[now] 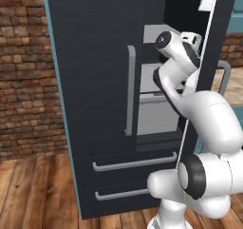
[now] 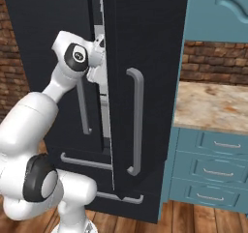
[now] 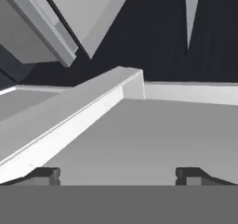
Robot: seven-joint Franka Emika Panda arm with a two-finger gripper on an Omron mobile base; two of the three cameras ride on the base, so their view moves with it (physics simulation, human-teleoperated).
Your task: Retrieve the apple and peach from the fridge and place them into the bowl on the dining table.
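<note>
The arm reached up and forward into the fridge (image 1: 95, 81), whose right door stood swung open while the left door was closed, its grey bar handle (image 1: 130, 90) upright near the gap. In the left base view the wrist sat inside the opening at the level of the upper grey shelves (image 1: 154, 35), with the open door's edge just to its right. In the right base view the same wrist was tucked behind the near edge of the open door, level with the top of that door's handle (image 2: 138, 121). The gripper (image 3: 118, 174) was spread wide, its two dark fingertips (image 3: 44, 174) far apart at the bottom of the hand view, with nothing between them. Ahead of the fingertips lay the flat grey inner face of the open right door, bounded on the far side by a pale raised rim (image 3: 190, 92) and on the left by a slanting lighter ledge; beyond these the dark back wall of the fridge rose, with other grey shelf pieces angled above. No fruit could be made out before the gripper. Below the doors, two lower drawers (image 1: 133, 164) with grey bar pulls were shut. To the right of the fridge stood teal cabinets (image 2: 213, 169) with a mottled beige counter top (image 2: 213, 106), and brick wall (image 1: 23, 71) lay to the left over a wooden floor (image 1: 33, 190).
</note>
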